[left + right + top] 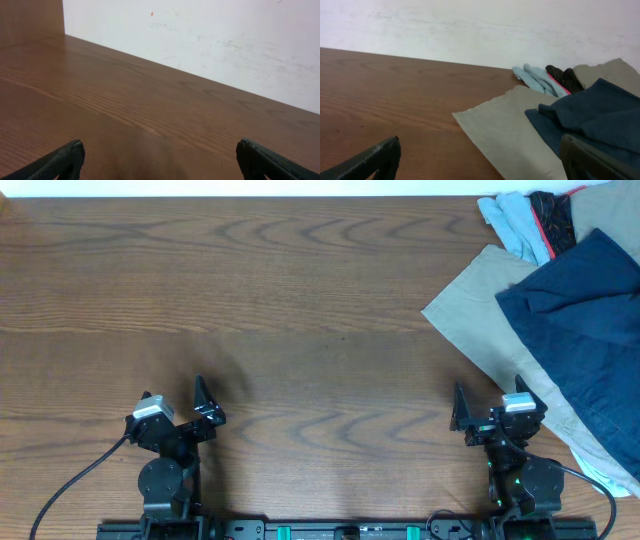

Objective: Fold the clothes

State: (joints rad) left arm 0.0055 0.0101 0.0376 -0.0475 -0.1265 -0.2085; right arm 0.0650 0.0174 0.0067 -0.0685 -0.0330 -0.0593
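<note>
Item one: a brown wood-grain table, one count, backed by a single white wall along its far edge. Item two: dark navy blue denim-like shorts, one pair, lying crumpled in the far right corner of the table and running down its right edge. They rest on top of the beige cloth, unfolded, and well apart from both grippers. Item three: a large khaki-beige garment, one count, spread flat under the shorts with a corner pointing toward the table's middle. A further khaki patch shows at the far corner; whether it is the same piece cannot be told. Item four: a light blue cloth, one count, bunched at the far edge just beside the khaki. Item five: a small black article with a red-pink edge, one count, touching the blue cloth. Item six: the left gripper, one count, two black fingers spread wide with nothing between them, over bare wood at the near left. Item seven: the right gripper, one count, its two fingers likewise parted and empty, near the khaki hem but not touching it.
</note>
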